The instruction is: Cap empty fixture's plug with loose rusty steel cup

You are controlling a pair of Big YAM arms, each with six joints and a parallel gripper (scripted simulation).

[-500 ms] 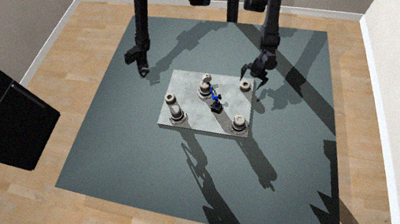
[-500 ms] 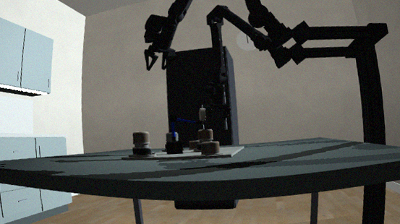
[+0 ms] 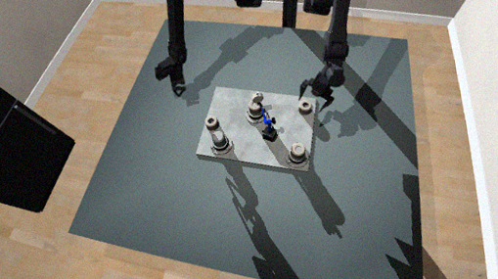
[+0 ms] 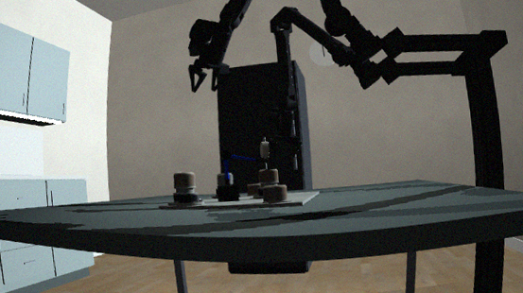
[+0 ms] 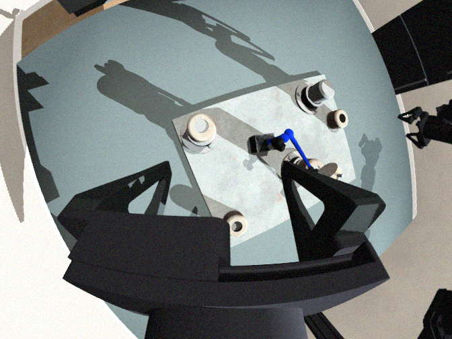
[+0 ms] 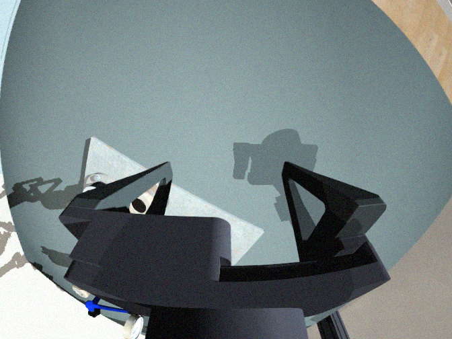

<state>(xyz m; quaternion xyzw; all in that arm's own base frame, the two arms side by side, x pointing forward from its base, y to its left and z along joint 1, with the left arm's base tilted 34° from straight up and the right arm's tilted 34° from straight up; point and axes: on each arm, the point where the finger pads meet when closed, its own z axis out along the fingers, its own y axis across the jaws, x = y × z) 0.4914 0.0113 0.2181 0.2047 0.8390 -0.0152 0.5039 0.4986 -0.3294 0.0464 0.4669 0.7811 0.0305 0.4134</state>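
Standing upright beside the empty fixture's plug (image 3: 219, 139) (image 4: 221, 178) (image 5: 321, 91), the rusty steel cup nearer to it (image 3: 213, 128) (image 4: 252, 189) (image 5: 333, 118) (image 6: 146, 198) was loose on the pale plate (image 3: 250, 143) (image 5: 233, 182) (image 6: 204, 211), its dark opening facing up. Being round, it offered you no long side to line up with; its axis ran up from the plate.

Outward from it, the right gripper (image 3: 179, 93) (image 4: 296, 168) (image 5: 402, 126) (image 6: 227, 167) was the nearer one, raised and off to the side. In your right wrist view the cup lay to the left of the fingertips' midpoint and lower, partly behind the left-hand finger, so the coming move likely called for a sideways shift before any descent.

Across the plate, the left gripper (image 3: 313, 101) (image 4: 204, 91) (image 5: 226, 167) was high near the other loose cup (image 3: 305, 108) (image 4: 275, 194) (image 5: 243, 223). Both pairs of fingers stood fully apart, with nothing held. The blue jointed rod (image 3: 265, 112) (image 4: 243, 157) (image 5: 300, 150) (image 6: 109, 308) rose mid-plate, a likely snag for you on a route from that far side.
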